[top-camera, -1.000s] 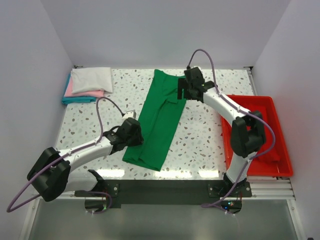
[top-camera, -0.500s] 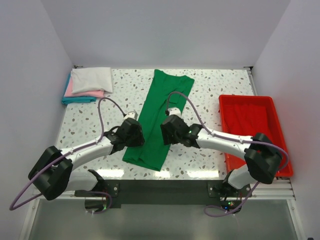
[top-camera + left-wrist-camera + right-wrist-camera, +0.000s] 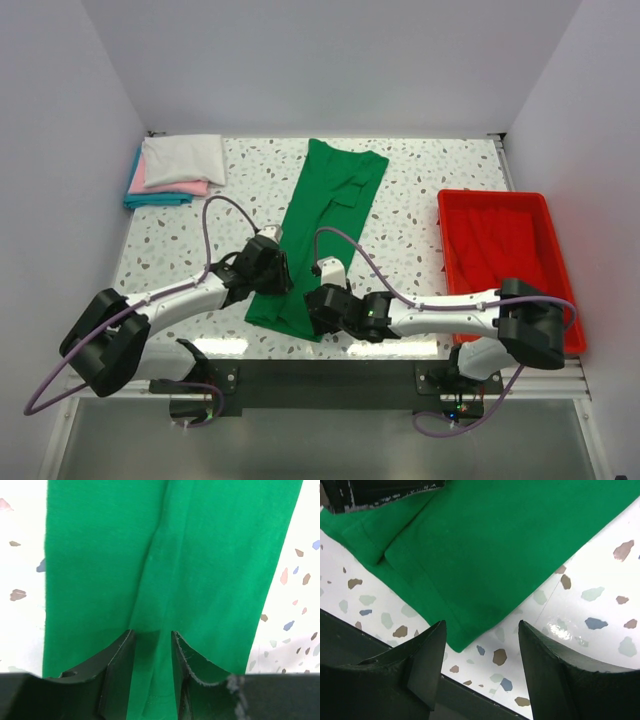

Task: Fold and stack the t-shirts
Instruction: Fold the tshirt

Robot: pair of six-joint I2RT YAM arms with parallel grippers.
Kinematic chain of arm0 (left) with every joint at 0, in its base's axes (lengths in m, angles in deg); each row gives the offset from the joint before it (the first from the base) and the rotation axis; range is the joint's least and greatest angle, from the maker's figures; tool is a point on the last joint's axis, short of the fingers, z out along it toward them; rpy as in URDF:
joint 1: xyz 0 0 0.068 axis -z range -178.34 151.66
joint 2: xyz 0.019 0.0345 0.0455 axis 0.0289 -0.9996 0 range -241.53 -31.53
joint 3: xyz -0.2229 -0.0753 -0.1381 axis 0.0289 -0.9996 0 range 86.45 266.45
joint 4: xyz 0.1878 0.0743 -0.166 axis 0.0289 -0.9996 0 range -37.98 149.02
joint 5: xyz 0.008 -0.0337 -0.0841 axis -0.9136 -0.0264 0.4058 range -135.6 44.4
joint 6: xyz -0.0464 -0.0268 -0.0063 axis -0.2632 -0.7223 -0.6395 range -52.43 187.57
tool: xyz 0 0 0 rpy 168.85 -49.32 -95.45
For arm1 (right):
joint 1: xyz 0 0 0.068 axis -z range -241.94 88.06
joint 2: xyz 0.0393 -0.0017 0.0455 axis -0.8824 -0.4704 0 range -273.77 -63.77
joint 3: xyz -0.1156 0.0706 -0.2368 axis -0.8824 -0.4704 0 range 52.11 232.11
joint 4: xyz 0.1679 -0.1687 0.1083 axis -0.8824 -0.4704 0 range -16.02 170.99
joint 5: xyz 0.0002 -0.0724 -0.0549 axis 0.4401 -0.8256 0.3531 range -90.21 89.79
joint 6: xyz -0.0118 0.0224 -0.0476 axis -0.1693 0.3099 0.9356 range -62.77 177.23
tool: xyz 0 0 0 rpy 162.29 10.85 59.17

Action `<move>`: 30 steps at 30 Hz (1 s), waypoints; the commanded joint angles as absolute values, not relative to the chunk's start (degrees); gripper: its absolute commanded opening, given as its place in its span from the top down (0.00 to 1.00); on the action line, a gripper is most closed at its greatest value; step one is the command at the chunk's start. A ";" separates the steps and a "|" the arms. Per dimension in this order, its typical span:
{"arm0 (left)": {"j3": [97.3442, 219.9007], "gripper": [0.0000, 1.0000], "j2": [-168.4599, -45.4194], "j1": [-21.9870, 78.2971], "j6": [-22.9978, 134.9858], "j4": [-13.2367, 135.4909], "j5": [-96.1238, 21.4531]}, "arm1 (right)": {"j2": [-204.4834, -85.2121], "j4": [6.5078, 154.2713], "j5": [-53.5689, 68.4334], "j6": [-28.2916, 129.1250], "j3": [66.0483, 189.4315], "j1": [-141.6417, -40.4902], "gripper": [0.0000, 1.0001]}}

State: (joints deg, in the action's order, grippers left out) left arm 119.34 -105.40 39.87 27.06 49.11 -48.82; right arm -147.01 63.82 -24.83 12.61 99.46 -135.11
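While the right gripper (image 3: 481,630) hangs released, jaws wide on either side of the near corner of the green t-shirt (image 3: 485,545), the left gripper (image 3: 152,635) sits just to its left and slightly farther off on the same shirt. Its jaws stand narrowly apart astride a crease; I cannot tell whether they grasp it. Well beyond it, leftward, lie the folded t-shirts (image 3: 178,165), white over pink over teal.
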 commanded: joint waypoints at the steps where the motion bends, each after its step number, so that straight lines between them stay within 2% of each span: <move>1: 119.15 0.61 -106.24 39.54 29.69 52.25 -45.86 | -146.83 67.01 -28.86 8.63 98.25 -136.56 0.37; 6: 119.41 0.66 -106.24 39.54 30.13 52.96 -43.23 | -146.47 68.06 -28.86 8.19 97.11 -137.52 0.39; 11: 119.85 0.70 -105.89 39.45 30.74 53.31 -41.65 | -147.79 68.42 -28.51 7.84 97.19 -138.58 0.57; 20: 120.29 0.76 -107.65 39.45 32.07 54.28 -37.43 | -147.79 68.42 -29.39 6.43 96.14 -140.25 0.61; 22: 120.38 0.76 -105.64 39.45 32.07 54.71 -37.16 | -147.27 68.33 -29.39 6.17 95.79 -140.34 0.62; 25: 122.13 0.70 -102.04 38.84 31.89 51.30 -41.10 | -146.65 68.15 -29.83 5.82 95.09 -140.43 0.62; 26: 122.57 0.66 -101.15 37.44 31.98 49.11 -43.20 | -146.47 68.24 -29.91 5.73 94.74 -140.51 0.62; 30: 121.97 0.62 -97.90 30.23 31.36 45.85 -44.19 | -146.03 68.24 -30.09 5.38 94.12 -140.69 0.64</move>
State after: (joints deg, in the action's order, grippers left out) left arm 120.32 -100.87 34.91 30.78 48.52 -41.54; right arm -148.06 65.85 -26.51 7.26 94.61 -140.07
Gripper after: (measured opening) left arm 0.373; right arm 0.366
